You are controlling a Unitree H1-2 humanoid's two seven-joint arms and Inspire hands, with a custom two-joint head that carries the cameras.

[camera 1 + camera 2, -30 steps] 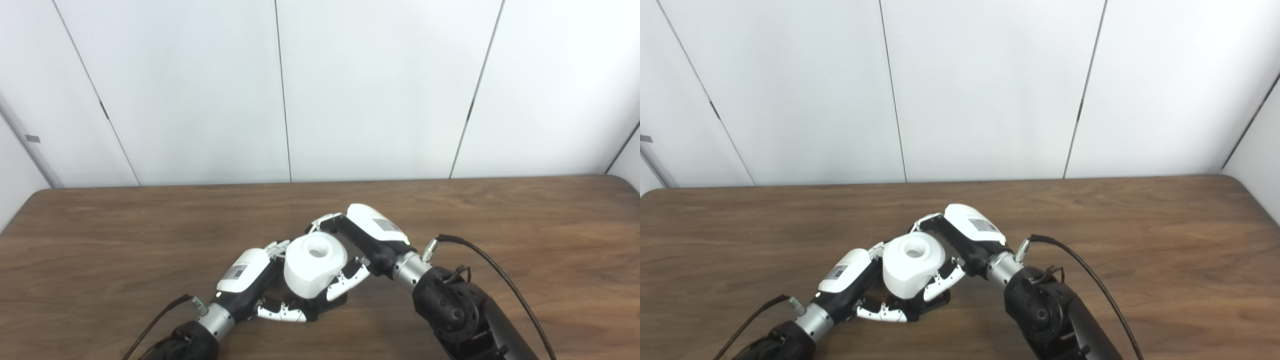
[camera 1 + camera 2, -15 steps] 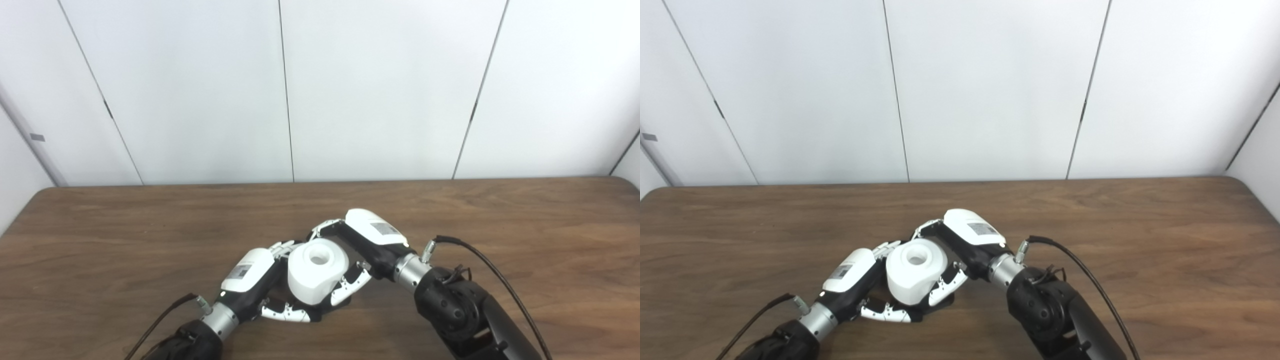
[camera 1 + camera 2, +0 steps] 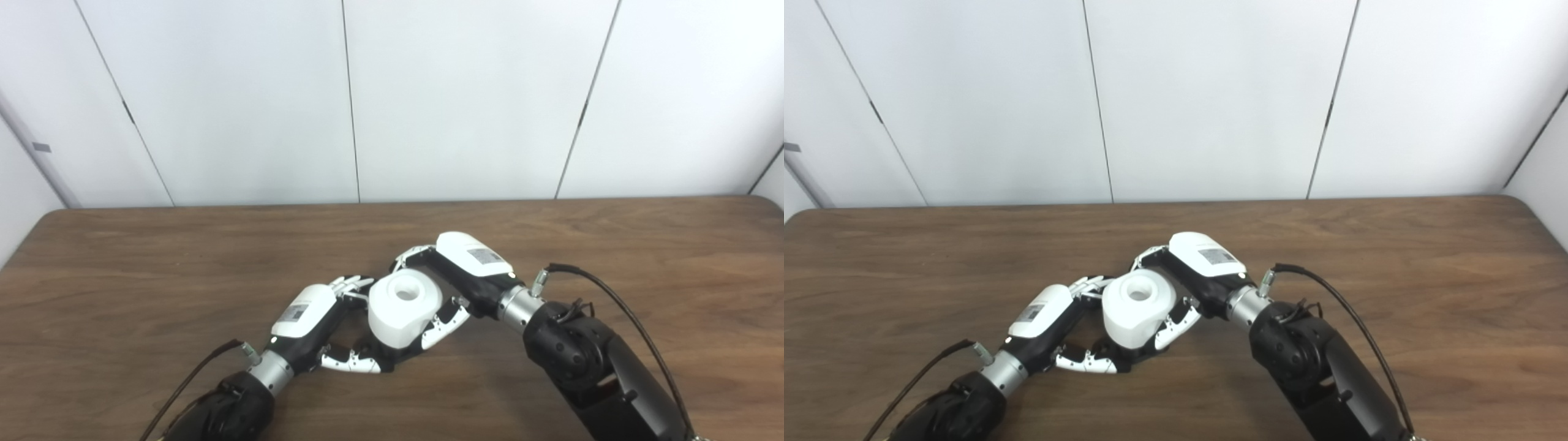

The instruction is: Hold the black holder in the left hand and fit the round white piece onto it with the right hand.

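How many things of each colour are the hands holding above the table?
White: 1, the round white piece, gripped by the right hand.
Black: 1, the black holder, mostly hidden beneath it, in the left hand.
Total: 2

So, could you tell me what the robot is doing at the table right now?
Both hands meet over the brown wooden table. The right hand is closed around the round white piece with a hole in its top and holds it upright over the left hand. A black holder shows only as a dark bit beneath the white piece, between the left hand's fingers. Whether the piece is fully seated on it cannot be seen.
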